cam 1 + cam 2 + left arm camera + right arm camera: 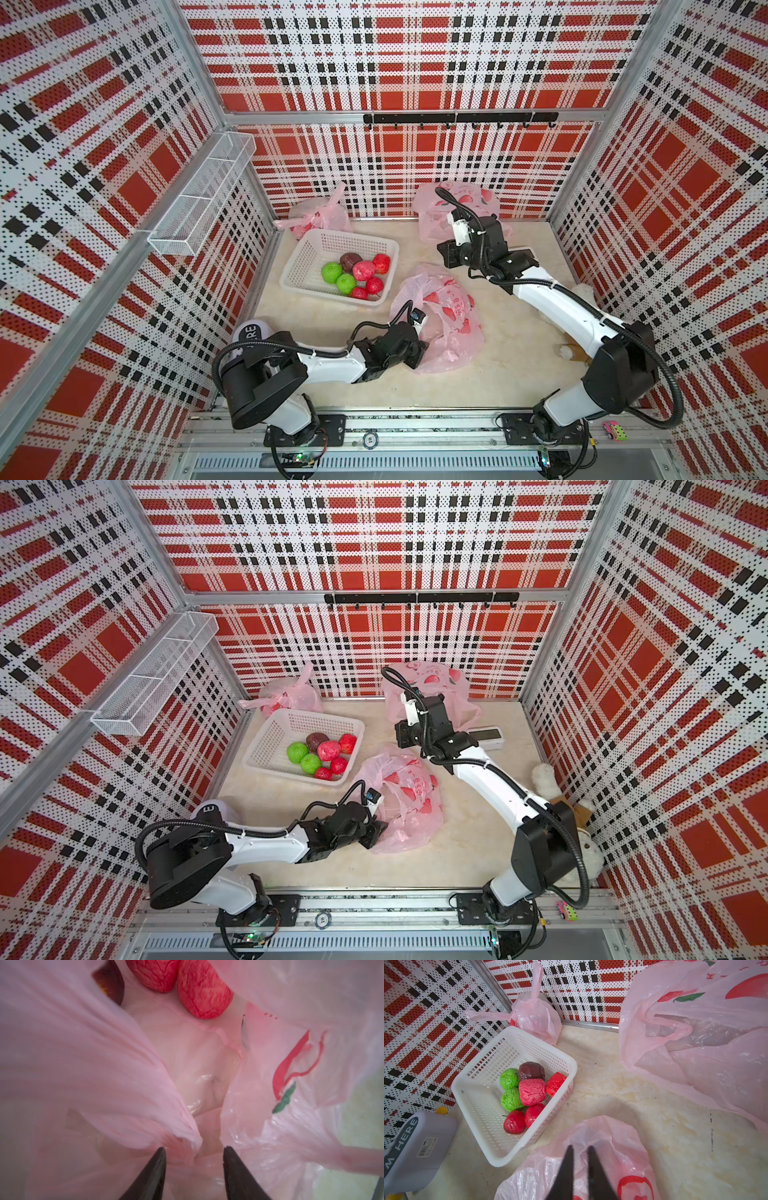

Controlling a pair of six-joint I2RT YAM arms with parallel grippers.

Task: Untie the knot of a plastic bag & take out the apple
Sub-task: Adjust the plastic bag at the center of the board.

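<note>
My left end effector (194, 1149) has its fingers part-spread with a gathered pleat of pink film lying between them; whether it truly bites that pleat or only brackets it I cannot tell. My right end effector (580, 1147) hangs above the same bag (457, 340), fingers nearly pressed together with a thin gap and nothing in it; I see it touching no film.

The bag lies slack on the table (519, 353); its long axis runs from the near end, where the left end effector meets its edge, to the far end below the right one. I see no knot on it, so I judge the untying done and the mouth open toward the left wrist camera.

Straight ahead of the left fingers, along that axis and past the folds, two red apples (203, 997) show beside a dark fruit (110, 982); I take them to lie inside the bag at its far end, though the film hides how they rest. The left arm is at the mouth but occupied with film; the right is free and, by my reading, nearer the apples, yet with film between.

Just beside the bag, the white basket (311, 266) carries seven fruits; a knotted bag (318, 216) stands behind it, and a loose bag (436, 199) lies behind the right arm.
</note>
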